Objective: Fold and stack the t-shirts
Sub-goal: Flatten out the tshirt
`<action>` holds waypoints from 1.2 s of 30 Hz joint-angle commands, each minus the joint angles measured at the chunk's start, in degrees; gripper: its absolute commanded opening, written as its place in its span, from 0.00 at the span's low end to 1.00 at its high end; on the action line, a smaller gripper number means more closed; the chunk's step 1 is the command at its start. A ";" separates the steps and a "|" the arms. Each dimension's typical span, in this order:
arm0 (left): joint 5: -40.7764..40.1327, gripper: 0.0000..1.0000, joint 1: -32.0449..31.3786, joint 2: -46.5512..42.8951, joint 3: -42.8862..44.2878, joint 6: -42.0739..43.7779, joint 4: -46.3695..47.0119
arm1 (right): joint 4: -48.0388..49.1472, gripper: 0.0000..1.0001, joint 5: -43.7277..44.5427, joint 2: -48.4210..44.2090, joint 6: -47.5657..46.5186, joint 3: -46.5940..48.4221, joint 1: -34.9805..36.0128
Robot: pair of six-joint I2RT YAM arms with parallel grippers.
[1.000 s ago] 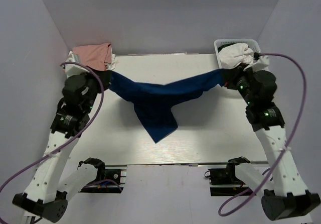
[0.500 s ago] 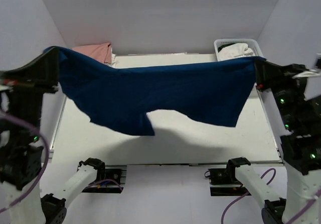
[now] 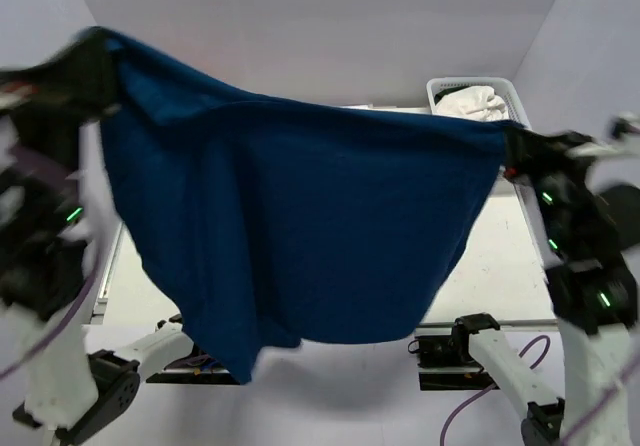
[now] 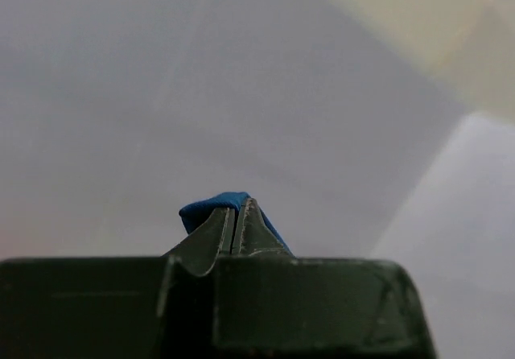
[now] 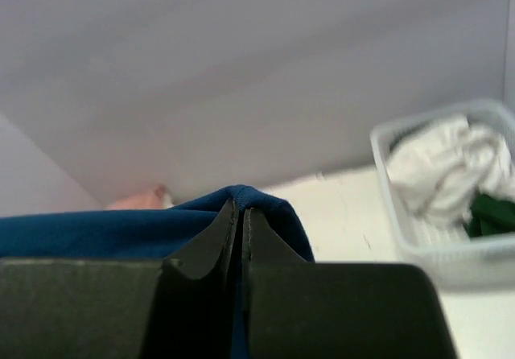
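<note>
The dark blue t-shirt (image 3: 300, 226) hangs spread wide in the air, high above the table and close to the top camera. My left gripper (image 3: 100, 46) is shut on its upper left corner; a bit of blue cloth (image 4: 211, 208) shows past the fingertips in the left wrist view. My right gripper (image 3: 510, 141) is shut on its upper right corner, with blue cloth (image 5: 121, 230) trailing left in the right wrist view. The salmon-pink t-shirt (image 5: 137, 201) shows only as a sliver at the far table corner; the blue shirt hides it from the top camera.
A white lattice basket (image 3: 500, 90) holding white cloth (image 3: 470, 101) stands at the back right; it also shows in the right wrist view (image 5: 451, 238), with a green item (image 5: 492, 214) inside. The table (image 3: 505, 266) shows at the right below the shirt.
Both arms have lifted the blue shirt from a sagging strip over the table to a wide hanging sheet high up, now covering most of the top view.
</note>
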 commanded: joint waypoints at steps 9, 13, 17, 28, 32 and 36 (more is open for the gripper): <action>-15.01 0.24 2.74 37.15 -25.07 2.65 6.92 | 12.97 0.00 -0.48 31.60 0.58 -17.70 -1.25; -8.77 1.00 4.33 58.43 -8.22 2.65 -5.63 | 6.12 0.51 -1.89 49.89 -0.65 -9.02 -1.86; -6.57 1.00 4.33 62.43 -4.90 3.26 -5.41 | 6.19 0.90 -7.07 54.31 -2.50 -5.48 -1.69; 8.98 1.00 2.92 39.05 -42.50 -1.39 11.02 | 10.86 0.90 -11.21 52.80 -4.87 -13.83 -1.25; 10.67 1.00 2.92 36.49 -48.77 -5.16 9.65 | 9.37 0.90 -12.71 55.27 -5.58 -12.08 -0.20; 13.13 1.00 2.92 35.70 -55.27 -5.87 12.18 | 11.38 0.90 -11.40 54.30 -4.79 -17.24 0.68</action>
